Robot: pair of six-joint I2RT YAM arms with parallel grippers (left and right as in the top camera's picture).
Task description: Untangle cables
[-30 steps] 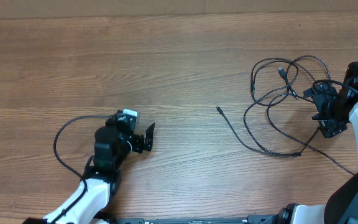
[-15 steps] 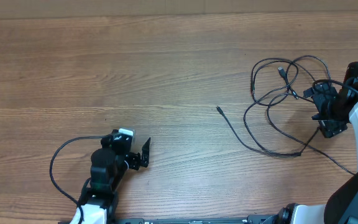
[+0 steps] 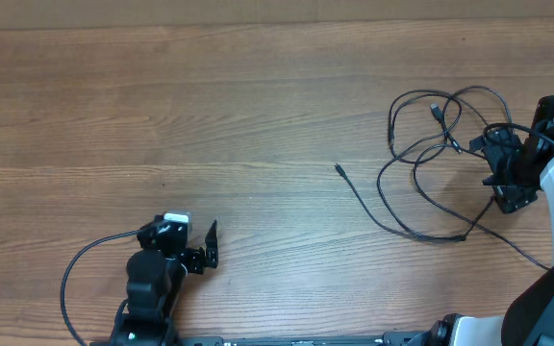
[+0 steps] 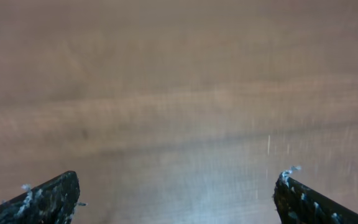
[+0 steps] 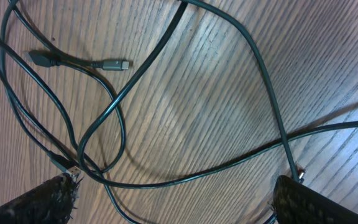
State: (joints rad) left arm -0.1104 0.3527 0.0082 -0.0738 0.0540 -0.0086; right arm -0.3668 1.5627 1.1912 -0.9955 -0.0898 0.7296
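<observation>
1. Left claw [image 3: 205, 252]: it is sitting close in to its base at the near left of the counter [image 3: 258, 115]. Its jaws are standing fully apart and holding nothing. Its wrist view is showing only bare, blurred wood ahead.

2. Right claw [image 3: 498, 171]: it is hovering at the right edge of the counter, jaws fully apart, gripping nothing. Its wrist view is showing the strands lying on the wood between and beyond the two fingertips, none of them pinched.

3. Cables [image 5: 284, 147]: I am reading them as one loose tangle that begins directly under the right claw and spreads away from it toward the counter's centre.
   - Nearest: two strands are crossing just ahead of one fingertip.
   - Further out: several loops are overlapping, with a silvery plug [image 5: 114, 64] lying among them, pointing sideways across the claw's line of sight.
   - Furthest: one strand is running out diagonally to a loose end [image 3: 339, 169] near mid-counter.

4. Bearing: I am judging the tangle's long axis to be running left to right, from the loose end toward the right claw. The right arm is the nearer one, already over the work. The left claw is lying well apart from every strand, so it would need to travel across the counter to reach the loose end.
</observation>
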